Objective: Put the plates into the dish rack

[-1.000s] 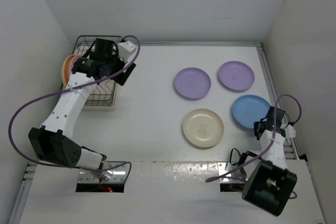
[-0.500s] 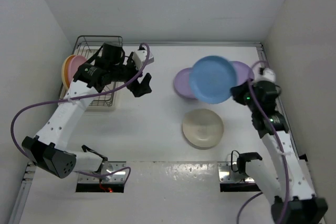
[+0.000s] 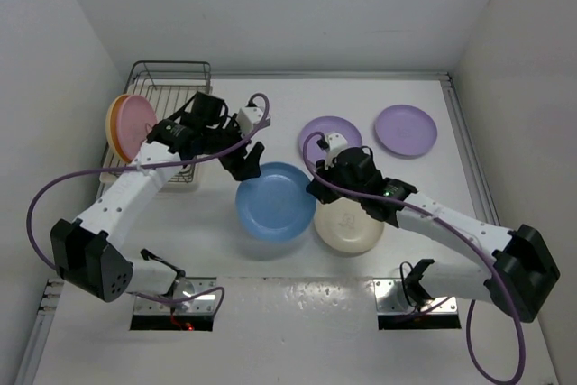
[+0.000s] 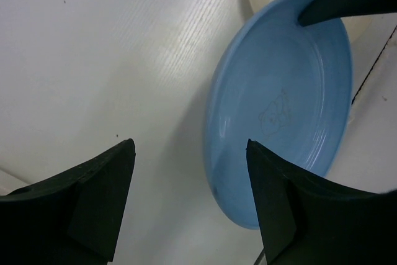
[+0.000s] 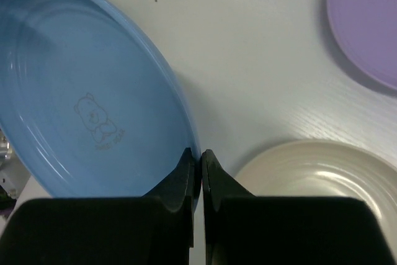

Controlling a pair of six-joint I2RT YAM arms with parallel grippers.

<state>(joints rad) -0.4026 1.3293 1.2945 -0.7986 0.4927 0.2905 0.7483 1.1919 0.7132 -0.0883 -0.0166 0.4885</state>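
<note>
found the light blue plate (image 3: pixel 273 206) near the middle of the table (image 3: pixel 270 105), tilted and apparently lifted, with a shadow underneath. pinched at about its two o'clock rim by the right gripper (image 3: pixel 317 188), fingers (image 5: pixel 186 175) closed thin on the edge, leaving most of the rim free for another grip. judged this a hand-over pose, offered toward the left side.

met at eleven o'clock by the left gripper (image 3: pixel 248 162), jaws spread wide and holding nothing. saw one finger (image 4: pixel 93 209) over bare table and the other (image 4: pixel 291 215) over the plate's bowl, so seemingly straddling the rim, ready to close.

noted the cream plate (image 3: pixel 353 227) just beside at three o'clock, partly under the right arm. noted the nearer lilac plate (image 3: pixel 325 131) at one o'clock and the farther lilac plate (image 3: pixel 406 130) at two o'clock, both flat on the table.

looked to ten o'clock for the dish rack (image 3: pixel 171 87), against the left wall. found the pink plate (image 3: pixel 135 123) and orange-yellow plate (image 3: pixel 110 123) already on edge at its nine o'clock side. reckoned two loaded and four to go. judged the rack beyond the right arm's easy reach, hence the pass.
</note>
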